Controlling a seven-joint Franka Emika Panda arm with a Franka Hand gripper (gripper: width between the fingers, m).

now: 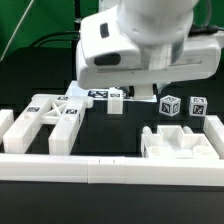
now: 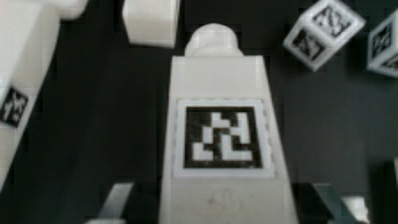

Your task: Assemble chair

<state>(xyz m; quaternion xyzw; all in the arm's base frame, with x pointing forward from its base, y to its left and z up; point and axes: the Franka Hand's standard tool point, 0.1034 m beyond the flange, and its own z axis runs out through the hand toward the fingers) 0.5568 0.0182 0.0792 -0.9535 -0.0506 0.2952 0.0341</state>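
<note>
Closest of all, a long plain white plastic bar [image 1: 100, 166] is lying across the front of the black tabletop [image 1: 128, 128], probably fencing the parts in. Behind it, near the middle, the hand [image 2: 222, 205] is squeezing a chunky white plastic chair piece with a square black-and-white tag [image 2: 221, 130], probably to carry it toward the ladder-like white frames [image 1: 45, 115].

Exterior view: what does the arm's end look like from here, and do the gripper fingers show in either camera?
The arm's end is a bulky white housing with rounded corners and grey shaded faces. A black cable and dark oval markings show on it. Its fingertips are not clear in the exterior view. In the wrist view the two fingers appear only as narrow, pale grey, blurred bars at the picture's edge.
</note>
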